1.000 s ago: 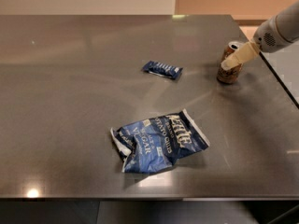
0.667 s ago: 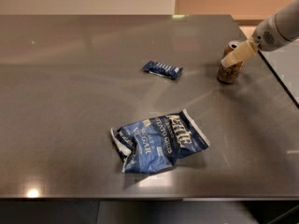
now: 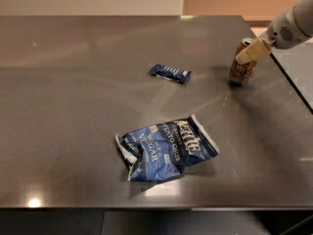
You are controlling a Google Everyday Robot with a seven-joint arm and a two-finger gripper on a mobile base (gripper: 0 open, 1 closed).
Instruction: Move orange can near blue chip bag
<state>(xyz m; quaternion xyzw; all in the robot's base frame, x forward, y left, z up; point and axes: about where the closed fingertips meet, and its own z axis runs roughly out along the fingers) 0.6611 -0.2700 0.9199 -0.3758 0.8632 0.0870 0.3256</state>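
At the tabletop's (image 3: 73,92) far right edge, the orange can (image 3: 241,71) stands with the claw (image 3: 252,51) across its top. The claw is partly open; can't tell whether it grips. The blue chip bag (image 3: 166,148) lies well apart, near the front centre. A small dark wrapper (image 3: 169,73) sits to the left of the can.

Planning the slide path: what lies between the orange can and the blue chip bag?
Bare table in the camera view; the snack wrapper sits aside. The gripper is at the orange can.
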